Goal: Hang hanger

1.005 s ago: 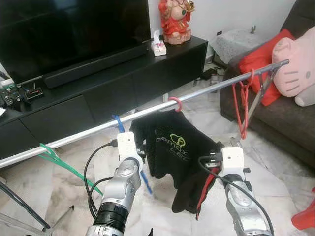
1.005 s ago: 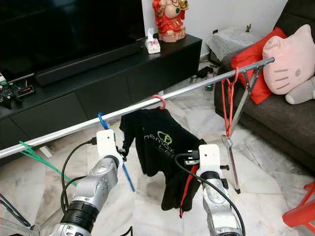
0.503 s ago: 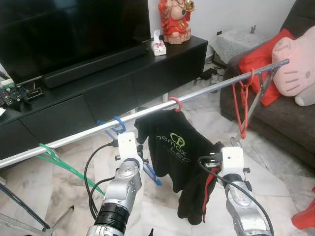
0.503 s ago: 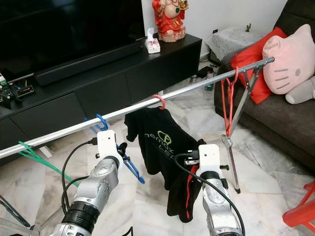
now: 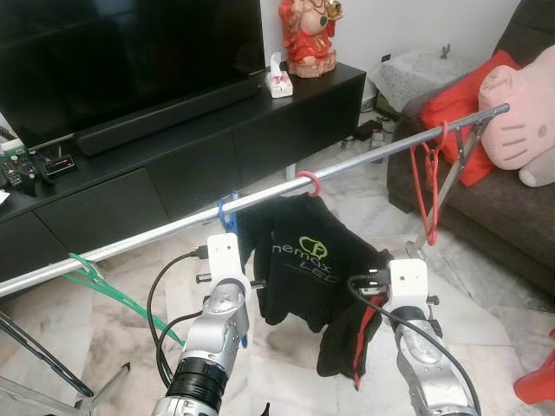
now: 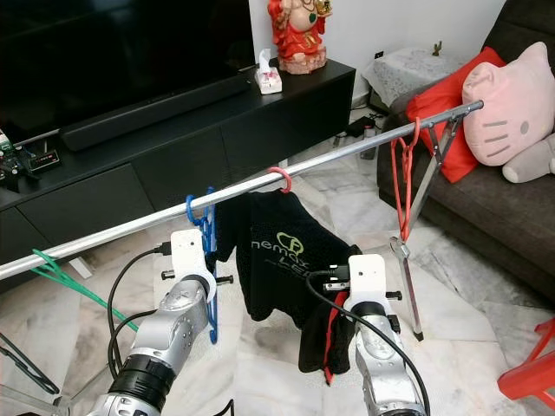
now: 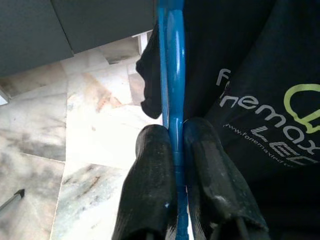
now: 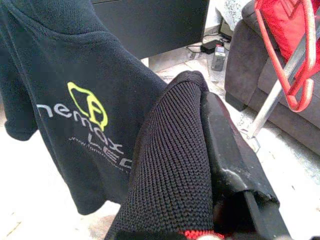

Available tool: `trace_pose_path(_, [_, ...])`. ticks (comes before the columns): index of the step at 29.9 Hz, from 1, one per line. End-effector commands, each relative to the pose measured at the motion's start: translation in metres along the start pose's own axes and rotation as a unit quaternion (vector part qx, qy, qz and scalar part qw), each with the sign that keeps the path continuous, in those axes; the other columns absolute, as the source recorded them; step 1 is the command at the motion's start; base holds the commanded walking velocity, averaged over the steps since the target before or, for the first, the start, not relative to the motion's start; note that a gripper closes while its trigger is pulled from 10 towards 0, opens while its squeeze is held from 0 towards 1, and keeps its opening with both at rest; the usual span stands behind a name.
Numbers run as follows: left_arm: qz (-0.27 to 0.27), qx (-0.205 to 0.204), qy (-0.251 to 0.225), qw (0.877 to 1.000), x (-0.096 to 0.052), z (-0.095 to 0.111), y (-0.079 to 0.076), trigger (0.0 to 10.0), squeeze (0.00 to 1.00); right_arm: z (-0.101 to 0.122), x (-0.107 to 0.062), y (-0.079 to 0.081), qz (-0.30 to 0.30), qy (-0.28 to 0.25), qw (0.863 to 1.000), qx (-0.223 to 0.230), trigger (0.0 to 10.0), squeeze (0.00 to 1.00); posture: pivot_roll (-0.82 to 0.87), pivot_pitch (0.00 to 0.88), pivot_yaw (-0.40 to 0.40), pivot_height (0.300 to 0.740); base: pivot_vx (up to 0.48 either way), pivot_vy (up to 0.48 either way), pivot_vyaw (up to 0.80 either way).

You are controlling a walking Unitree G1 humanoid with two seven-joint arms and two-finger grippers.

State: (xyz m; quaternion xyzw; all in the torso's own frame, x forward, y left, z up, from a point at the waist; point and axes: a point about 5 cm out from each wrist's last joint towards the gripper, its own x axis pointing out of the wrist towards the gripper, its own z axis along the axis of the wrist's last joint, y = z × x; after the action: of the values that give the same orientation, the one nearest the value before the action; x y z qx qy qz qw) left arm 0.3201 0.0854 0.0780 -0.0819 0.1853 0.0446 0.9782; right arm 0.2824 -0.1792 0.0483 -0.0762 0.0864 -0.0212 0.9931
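Note:
A blue hanger [image 5: 227, 208] hangs upright with its hook at the long metal rail [image 5: 156, 230]. My left gripper [image 7: 173, 132] is shut on the hanger's blue bar [image 7: 170, 75], just below the rail. A black shirt [image 5: 303, 251] with green and white lettering hangs from a pink hook [image 5: 309, 180] on the same rail, right beside the blue hanger. My right gripper [image 8: 202, 115] is shut on a fold of the shirt's black knit fabric [image 8: 170, 165], low on its right side. One black finger [image 8: 227, 150] shows; cloth covers the other.
A red hanger [image 5: 427, 182] hangs near the rail's right end, a green hanger [image 5: 104, 286] near its left end. Behind the rail stands a black TV cabinet [image 5: 173, 139]. A dark sofa [image 5: 486, 217] with cushions is on the right. The floor is marble.
The blue hanger swung from a slant to upright, and its hook moved right along the rail toward the shirt. The shirt swayed slightly. My right gripper kept its hold.

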Motion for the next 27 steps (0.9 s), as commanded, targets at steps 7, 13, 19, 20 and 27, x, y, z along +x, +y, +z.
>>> trace_pose_path(7, [0.000, 0.026, -0.038, 0.999, -0.002, 0.005, 0.003, 0.0, 0.00, 0.006, 0.004, 0.004, 0.005, -0.012, 1.000, 0.005, 10.0, 0.00, -0.17, 0.000, 0.100, 0.740, 0.000, 0.000, 0.00])
trace_pose_path(13, [0.017, 0.052, -0.088, 0.995, -0.009, 0.013, 0.016, 0.0, 0.00, 0.005, 0.003, 0.004, 0.004, -0.012, 1.000, 0.005, 10.0, 0.00, -0.16, 0.000, 0.097, 0.740, 0.000, 0.000, 0.00])
trace_pose_path(19, [0.011, 0.094, -0.131, 0.987, -0.026, 0.016, 0.034, 8.8, 0.00, 0.005, 0.003, 0.003, 0.005, -0.012, 1.000, 0.003, 10.0, 0.00, -0.16, 0.000, 0.093, 0.740, 0.000, 0.000, 0.00])
trace_pose_path(20, [0.007, 0.106, -0.138, 0.985, -0.030, 0.016, 0.037, 10.0, 0.00, 0.005, 0.003, 0.003, 0.006, -0.012, 1.000, 0.003, 10.0, 0.00, -0.15, 0.000, 0.092, 0.740, 0.000, 0.000, 0.00])
trace_pose_path(27, [-0.027, 0.161, -0.153, 0.975, -0.062, 0.010, 0.055, 10.0, 0.00, 0.005, 0.002, 0.001, 0.009, -0.011, 1.000, 0.000, 10.0, 0.00, -0.14, 0.000, 0.083, 0.740, 0.000, 0.000, 0.00])
